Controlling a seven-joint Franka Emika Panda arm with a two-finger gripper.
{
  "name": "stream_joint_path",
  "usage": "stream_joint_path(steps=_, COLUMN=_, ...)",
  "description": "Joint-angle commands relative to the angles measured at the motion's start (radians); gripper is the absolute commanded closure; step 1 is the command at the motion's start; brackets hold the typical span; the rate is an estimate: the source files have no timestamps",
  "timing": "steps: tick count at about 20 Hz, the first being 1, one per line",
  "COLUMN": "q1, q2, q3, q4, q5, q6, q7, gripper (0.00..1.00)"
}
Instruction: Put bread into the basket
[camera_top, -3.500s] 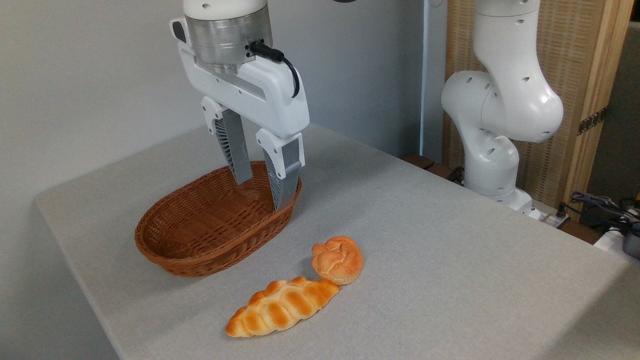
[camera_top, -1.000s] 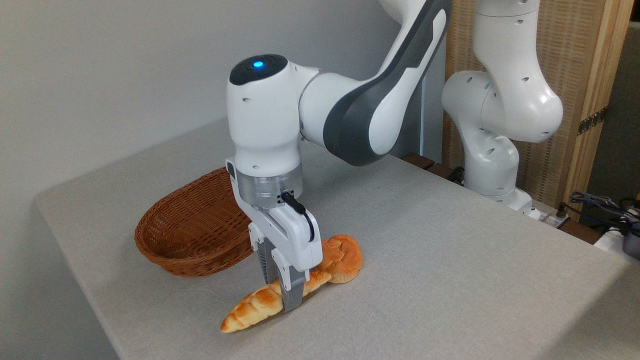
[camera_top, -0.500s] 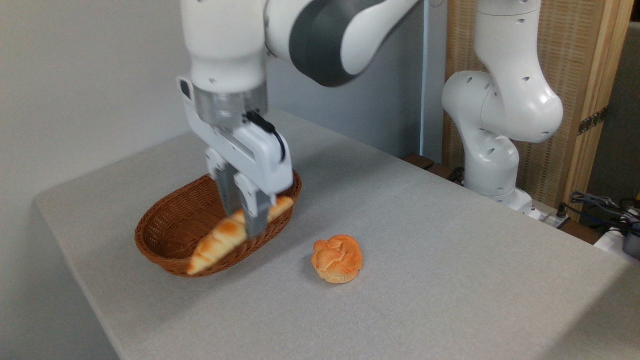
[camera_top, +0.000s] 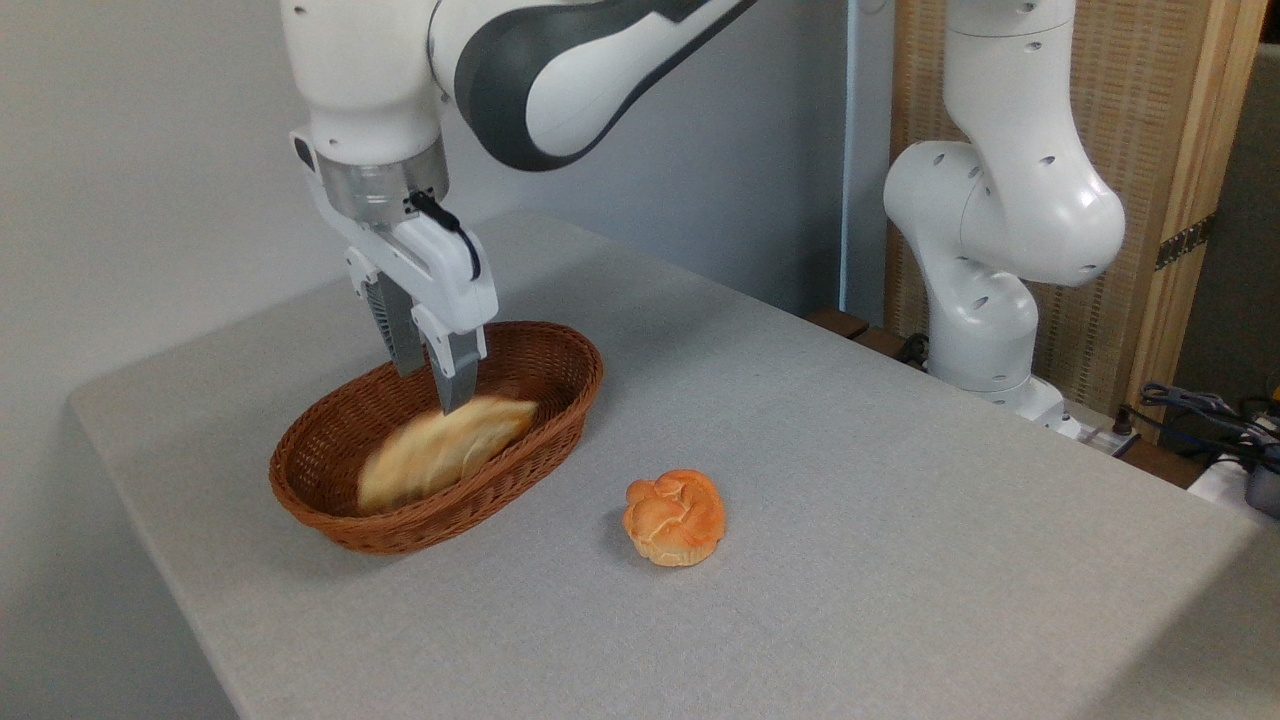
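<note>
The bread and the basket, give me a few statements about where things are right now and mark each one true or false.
1. The bread lies inside the basket. True.
2. The round bun is in the basket too. False: it sits on the table, to the right of the basket.
3. The gripper hangs above the basket. True.
4. The jaws are clamped on the bread. False: the blurred loaf sits below them, apparently released.
5. The basket is tipped over. False: it stands upright.

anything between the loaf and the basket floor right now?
Nothing visible. The loaf is blurred but already inside the basket, pale side up, just under the pincer. The bun sits apart on the table.
</note>
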Motion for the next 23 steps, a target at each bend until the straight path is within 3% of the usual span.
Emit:
stream_joint_path(steps=1, q1=-0.003, q2=0.005, q3=0.006, q4=0.004, q5=-0.015, q6=0.027, q7=-0.008, gripper=0.00)
stream_joint_path(steps=4, q1=-0.001, q2=0.002, q3=0.011, q4=0.007, q5=-0.006, q6=0.029, q7=0.005, gripper=0.00)
stream_joint_path(steps=7, q1=0.005, q2=-0.039, q3=0.043, q4=0.018, q5=0.066, q6=0.006, q7=0.003, gripper=0.00)
stream_joint_path(steps=9, q1=0.005, q2=-0.072, q3=0.077, q4=0.020, q5=0.109, q6=-0.063, q7=0.025, gripper=0.00)
stream_joint_path(steps=11, q1=0.008, q2=-0.089, q3=0.106, q4=0.056, q5=0.153, q6=-0.164, q7=0.128, gripper=0.00)
stream_joint_path(steps=13, q1=0.009, q2=-0.089, q3=0.153, q4=0.112, q5=0.160, q6=-0.253, q7=0.222, gripper=0.00)
stream_joint_path(steps=23, q1=0.009, q2=-0.092, q3=0.195, q4=0.136, q5=0.160, q6=-0.256, q7=0.215, gripper=0.00)
